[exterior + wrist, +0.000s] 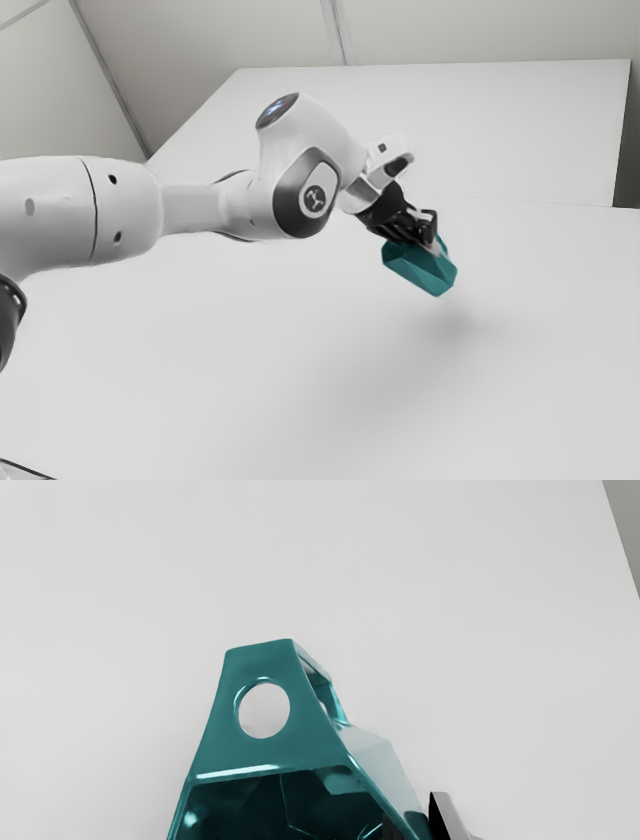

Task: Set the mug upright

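Teal mug (413, 268) tilted abv table (300, 360), gripper (430, 238) clamped on its wall, w/ 1 finger (392, 828) inside.

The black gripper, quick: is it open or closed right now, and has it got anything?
Gripper: closed on the teal mug, pinching its wall, and holding it up off the table.

No readable text; emblem (315, 199) on arm (190, 208)

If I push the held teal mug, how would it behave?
The teal mug probably would not bend: its flat faces look rigid. It may swivel, because the pincer seems to hold only one side. Its glossy glints suggest some slipperiness.
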You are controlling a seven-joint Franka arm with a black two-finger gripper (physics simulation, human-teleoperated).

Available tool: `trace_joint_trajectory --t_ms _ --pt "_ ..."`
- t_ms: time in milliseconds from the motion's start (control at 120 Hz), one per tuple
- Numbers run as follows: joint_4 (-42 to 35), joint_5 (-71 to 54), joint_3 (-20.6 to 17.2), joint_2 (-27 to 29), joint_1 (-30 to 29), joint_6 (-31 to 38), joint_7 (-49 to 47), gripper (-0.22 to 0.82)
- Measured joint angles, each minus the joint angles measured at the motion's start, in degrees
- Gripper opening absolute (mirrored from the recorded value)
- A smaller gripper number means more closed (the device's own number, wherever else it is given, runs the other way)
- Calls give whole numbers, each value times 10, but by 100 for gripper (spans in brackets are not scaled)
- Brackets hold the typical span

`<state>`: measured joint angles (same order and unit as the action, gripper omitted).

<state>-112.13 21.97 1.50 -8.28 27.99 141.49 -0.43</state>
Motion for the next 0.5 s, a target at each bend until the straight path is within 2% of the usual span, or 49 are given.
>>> trace_joint_trajectory --t_ms 175,250,400,500 --pt "-13 -170 1 39 -101 -125 -35 -17" --pt "-9 -235 22 36 -118 -166 -47 -17" --pt "-2 -308 19 24 -177 -212 -65 -17" --pt "8 -329 15 5 -185 -226 -74 -17"
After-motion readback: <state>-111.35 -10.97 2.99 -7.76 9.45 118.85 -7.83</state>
